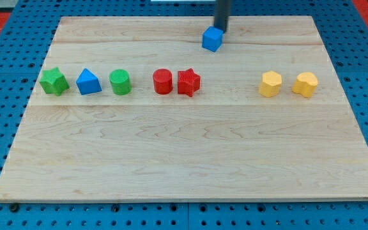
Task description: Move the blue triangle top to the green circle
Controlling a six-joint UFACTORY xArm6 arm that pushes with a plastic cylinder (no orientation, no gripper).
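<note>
The blue triangle (pixel 89 82) sits on the wooden board (pixel 190 160) at the view's left, between a green star (pixel 53 82) on its left and the green circle (pixel 120 82) on its right. All three stand in one row, close together but apart. My tip (pixel 222 27) is near the view's top centre, just above and touching or nearly touching a blue cube (pixel 213 39). The tip is far to the right of the blue triangle.
A red cylinder (pixel 163 82) and a red star (pixel 188 82) stand side by side at mid board. A yellow hexagon (pixel 271 84) and a yellow heart-like block (pixel 305 84) stand at the view's right. Blue pegboard surrounds the board.
</note>
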